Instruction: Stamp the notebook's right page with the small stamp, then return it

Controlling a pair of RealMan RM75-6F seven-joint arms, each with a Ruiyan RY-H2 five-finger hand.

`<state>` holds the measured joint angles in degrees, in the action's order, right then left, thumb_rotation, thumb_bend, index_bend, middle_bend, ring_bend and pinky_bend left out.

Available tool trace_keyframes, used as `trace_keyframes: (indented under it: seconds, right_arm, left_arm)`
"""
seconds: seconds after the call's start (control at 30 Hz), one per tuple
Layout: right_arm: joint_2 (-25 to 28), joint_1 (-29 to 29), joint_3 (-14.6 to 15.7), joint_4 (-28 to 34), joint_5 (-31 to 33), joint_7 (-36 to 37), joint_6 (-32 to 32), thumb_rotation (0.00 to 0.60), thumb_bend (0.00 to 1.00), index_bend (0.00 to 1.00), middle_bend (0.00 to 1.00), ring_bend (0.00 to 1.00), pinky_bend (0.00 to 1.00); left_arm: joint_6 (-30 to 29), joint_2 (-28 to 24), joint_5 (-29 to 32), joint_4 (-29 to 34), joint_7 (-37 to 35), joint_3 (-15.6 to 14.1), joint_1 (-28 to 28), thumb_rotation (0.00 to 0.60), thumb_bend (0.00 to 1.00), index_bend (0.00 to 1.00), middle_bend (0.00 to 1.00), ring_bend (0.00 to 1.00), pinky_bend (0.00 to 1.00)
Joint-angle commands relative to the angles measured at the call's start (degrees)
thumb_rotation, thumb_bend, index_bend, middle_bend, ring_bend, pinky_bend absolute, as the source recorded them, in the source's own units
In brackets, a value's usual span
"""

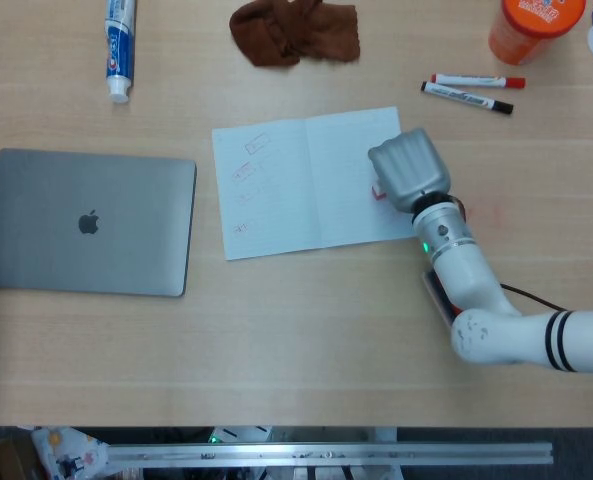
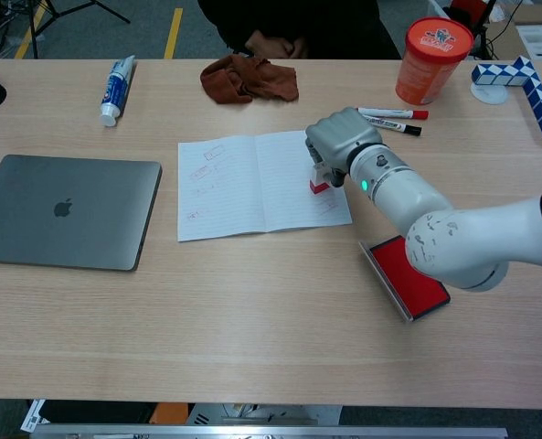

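Right hand [image 2: 341, 144] pinching stamp [image 2: 319, 186] over notebook [image 2: 261, 183] right page: we press flat, straight down.

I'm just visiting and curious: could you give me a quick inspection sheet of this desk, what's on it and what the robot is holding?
Surface: wooden table.
Job's things: open notebook; small stamp over its right page; red ink pad right of it.
Clutter: laptop, toothpaste tube, brown cloth, two markers, orange cup, snake puzzle.
Hands: right hand holds the stamp; left not in view.
Cables: thin one by the right arm.
Surroundings: floor with yellow line.
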<state>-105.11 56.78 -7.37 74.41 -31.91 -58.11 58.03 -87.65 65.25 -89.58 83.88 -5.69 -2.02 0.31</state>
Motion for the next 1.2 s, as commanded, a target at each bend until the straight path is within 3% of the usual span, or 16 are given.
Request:
trace_keyframes:
  seconds: [0.03, 0.5, 1.2]
  right_arm:
    - [-0.6, 0.1, 0.0, -0.9, 0.1, -0.1, -0.2, 0.600, 0.53, 0.81, 0.65, 0.54, 0.53]
    - [-2.6, 0.0, 0.3, -4.0, -0.4, -1.2, -0.7, 0.600, 0.61, 0.85, 0.67, 0.56, 0.53]
    - [-4.7, 0.1, 0.1, -5.5, -0.6, -4.1, -0.6, 0.600, 0.62, 0.86, 0.68, 0.57, 0.54]
  left_arm:
    - [0.0, 0.0, 0.0, -0.1, -0.1, 0.0, 0.0, 0.600, 0.28, 0.00, 0.00, 0.10, 0.13]
    - [0.2, 0.1, 0.1, -0.3, 0.0, 0.0, 0.0, 0.600, 0.28, 0.00, 0.00, 0.10, 0.13]
    - [0.3, 0.2, 0.5, -1.0, -0.7, 0.0, 0.3, 0.600, 0.28, 0.00, 0.00, 0.10, 0.13]
